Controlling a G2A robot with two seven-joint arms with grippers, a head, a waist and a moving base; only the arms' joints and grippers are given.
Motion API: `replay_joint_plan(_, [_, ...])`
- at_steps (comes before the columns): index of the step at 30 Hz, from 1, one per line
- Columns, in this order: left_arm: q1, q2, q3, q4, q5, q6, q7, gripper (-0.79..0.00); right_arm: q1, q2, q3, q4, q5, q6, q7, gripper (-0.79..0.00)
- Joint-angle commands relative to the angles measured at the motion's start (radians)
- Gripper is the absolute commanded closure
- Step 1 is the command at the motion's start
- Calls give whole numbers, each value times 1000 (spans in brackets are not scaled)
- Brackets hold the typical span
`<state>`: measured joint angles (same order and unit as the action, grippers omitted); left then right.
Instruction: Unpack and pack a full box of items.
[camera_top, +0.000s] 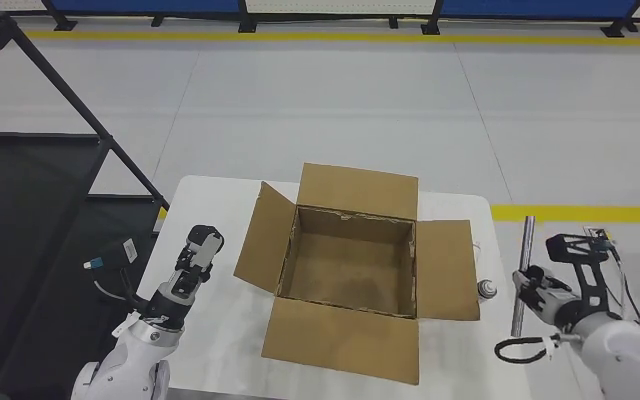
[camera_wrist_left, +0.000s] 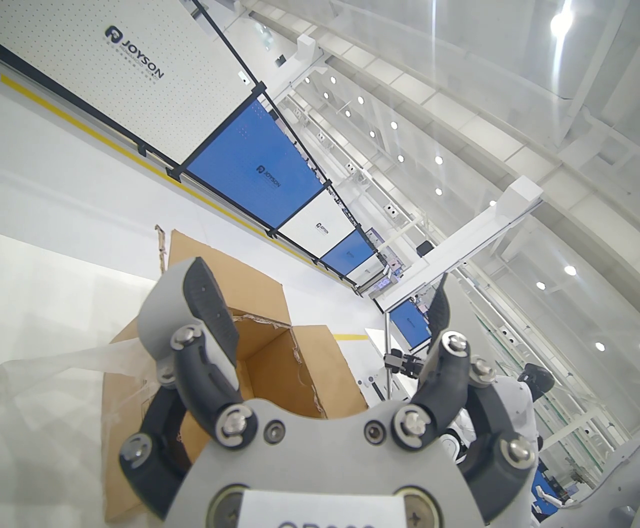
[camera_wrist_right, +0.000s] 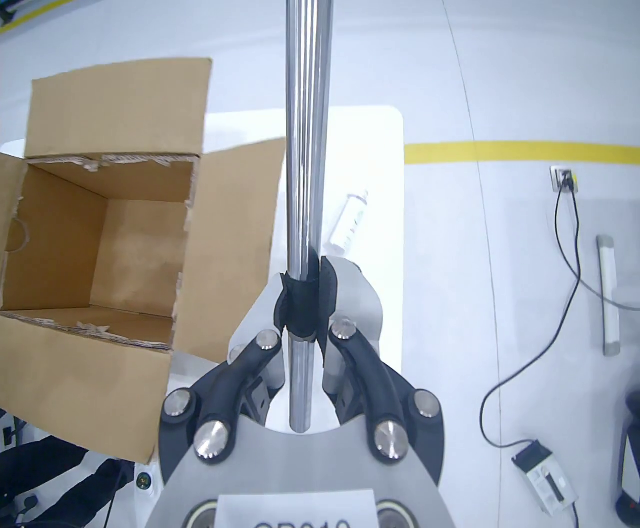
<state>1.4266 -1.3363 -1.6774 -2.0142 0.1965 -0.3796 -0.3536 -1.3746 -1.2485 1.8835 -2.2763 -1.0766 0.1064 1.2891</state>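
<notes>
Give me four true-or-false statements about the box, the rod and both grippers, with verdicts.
1. The cardboard box stands open, flaps spread. True.
2. The right gripper is empty. False: its jaws are shut on the metal rod.
3. The left gripper has its jaws shut. False: they are open, holding nothing.
4. A small bottle is on the table beside the box. True.

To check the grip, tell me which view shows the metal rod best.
The right wrist view: the metal rod is close up, clamped in the right gripper. The top view shows it small, beside the table; the left wrist view, far off and thin.
</notes>
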Motion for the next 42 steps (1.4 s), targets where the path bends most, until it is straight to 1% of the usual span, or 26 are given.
replay_joint_plan(1, [0,0,0,0,0,0,0,-785,-16,1,5,32,22,-6,14,0])
replay_joint_plan(5, [0,0,0,0,0,0,0,-785,-36,7,-1,115,66,-52,55,0])
replay_joint_plan(10, [0,0,0,0,0,0,0,-785,-25,15,-38,218,125,-130,61,0])
replay_joint_plan(14, [0,0,0,0,0,0,0,-785,-12,20,-68,258,167,-184,48,0])
replay_joint_plan(16, [0,0,0,0,0,0,0,-785,-5,24,-80,277,174,-209,61,0])
replay_joint_plan(21, [0,0,0,0,0,0,0,-785,52,34,-133,355,144,-202,107,0])
replay_joint_plan(27, [0,0,0,0,0,0,0,-785,130,42,-194,462,89,-188,131,0])
replay_joint_plan(34, [0,0,0,0,0,0,0,-785,188,46,-256,585,79,-192,101,0])
replay_joint_plan(38, [0,0,0,0,0,0,0,-785,199,50,-270,626,83,-203,79,0])
replay_joint_plan(42, [0,0,0,0,0,0,0,-785,206,54,-277,654,61,-190,54,0])
